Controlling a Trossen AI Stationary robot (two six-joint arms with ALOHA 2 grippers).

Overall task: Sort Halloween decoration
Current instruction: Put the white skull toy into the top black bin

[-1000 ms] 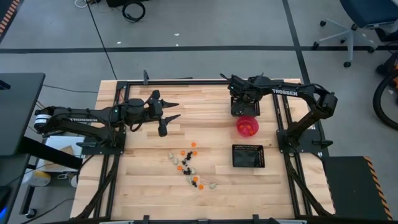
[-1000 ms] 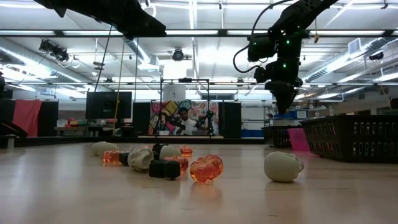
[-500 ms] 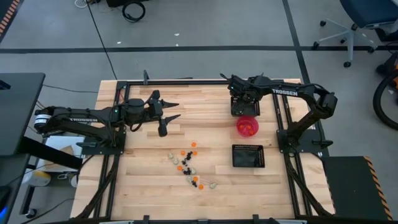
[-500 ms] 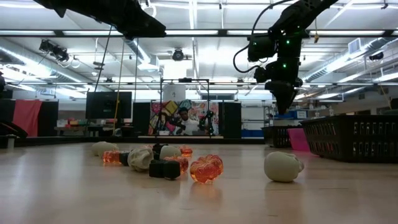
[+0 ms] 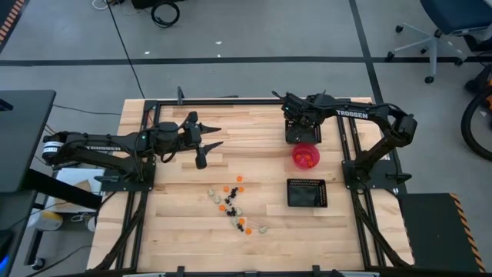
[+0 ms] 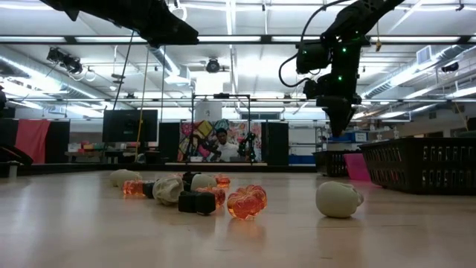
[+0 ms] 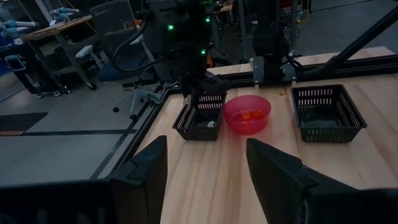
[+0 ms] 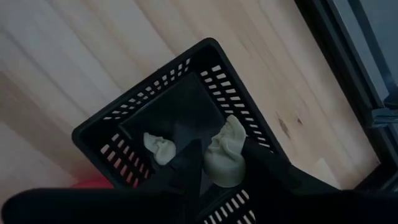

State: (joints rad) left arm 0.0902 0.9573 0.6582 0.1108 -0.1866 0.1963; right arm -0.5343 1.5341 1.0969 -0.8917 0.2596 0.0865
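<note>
While the right gripper (image 8: 214,180) hung over a mesh tray (image 8: 155,106), its jaws clamped a cream trinket (image 8: 225,154); another (image 8: 160,148) lay below. The left gripper (image 5: 214,136) had its jaws apart, well away from the scattered trinkets (image 5: 234,208).

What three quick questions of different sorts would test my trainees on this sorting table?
1. True or false: the round pink-red plastic bowl holds orange trinkets.
2. The right end effector, gripping a pale cream trinket, hangs over: A) the far square black mesh tray; B) the bowl; C) the near tray.
3. Fill in: the left end effector, waiting over bare wood, has its jaws ___.
Key: 1 true; 2 A; 3 open.
</note>
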